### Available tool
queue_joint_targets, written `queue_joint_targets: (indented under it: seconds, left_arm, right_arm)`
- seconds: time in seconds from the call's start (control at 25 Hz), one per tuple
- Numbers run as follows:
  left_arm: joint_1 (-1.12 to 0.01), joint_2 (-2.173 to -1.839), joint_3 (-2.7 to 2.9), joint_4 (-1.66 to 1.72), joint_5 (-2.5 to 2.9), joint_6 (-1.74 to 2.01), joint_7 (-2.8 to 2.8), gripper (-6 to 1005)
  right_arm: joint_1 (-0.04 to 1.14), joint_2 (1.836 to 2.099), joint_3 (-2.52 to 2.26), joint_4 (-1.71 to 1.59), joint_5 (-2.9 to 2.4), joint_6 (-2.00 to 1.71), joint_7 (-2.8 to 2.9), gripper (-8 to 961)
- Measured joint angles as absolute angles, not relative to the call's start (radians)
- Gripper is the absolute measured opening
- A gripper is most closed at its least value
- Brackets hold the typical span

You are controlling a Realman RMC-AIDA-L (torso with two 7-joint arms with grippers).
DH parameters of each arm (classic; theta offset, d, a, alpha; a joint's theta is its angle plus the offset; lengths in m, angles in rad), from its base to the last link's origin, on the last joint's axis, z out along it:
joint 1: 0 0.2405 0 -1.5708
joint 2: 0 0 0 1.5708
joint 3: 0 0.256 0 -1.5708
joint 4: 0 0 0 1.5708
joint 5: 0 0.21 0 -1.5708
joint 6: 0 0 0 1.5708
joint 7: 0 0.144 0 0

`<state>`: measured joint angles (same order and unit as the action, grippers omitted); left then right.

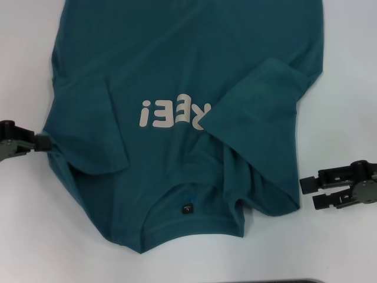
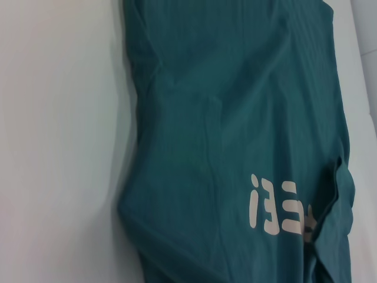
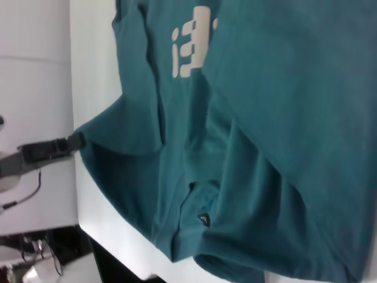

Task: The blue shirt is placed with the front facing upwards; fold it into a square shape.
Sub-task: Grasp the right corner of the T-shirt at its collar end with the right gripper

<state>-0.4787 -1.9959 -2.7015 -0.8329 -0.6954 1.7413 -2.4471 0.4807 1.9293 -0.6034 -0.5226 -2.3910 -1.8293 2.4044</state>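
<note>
The blue shirt (image 1: 177, 65) lies front up on the white table (image 1: 347, 118), with its collar and small black neck label (image 1: 187, 209) nearest me. Its pale letters (image 1: 174, 113) are partly covered by the right sleeve, which is folded inward; the left sleeve (image 1: 94, 130) is folded inward too. My left gripper (image 1: 47, 143) is at the shirt's left shoulder edge, shut on a pinch of the fabric; it also shows in the right wrist view (image 3: 75, 141). My right gripper (image 1: 311, 191) is open and empty, just right of the shirt's right shoulder. The left wrist view shows the shirt (image 2: 235, 118).
The table's front edge (image 1: 283, 280) lies just below the collar. The right wrist view shows that edge (image 3: 118, 247) with dark floor and cables beyond. Bare white table lies on both sides of the shirt.
</note>
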Motion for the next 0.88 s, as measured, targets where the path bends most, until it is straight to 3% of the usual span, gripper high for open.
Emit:
queue_joint_targets:
  seconds: [0.88]
  left_arm:
    - [-0.476,-1.993,-2.7,-0.832,-0.695,1.722,-2.434,-1]
  right_arm:
    - [0.458,1.943,-0.588,-0.499,-2.402,-1.753,2.445,943]
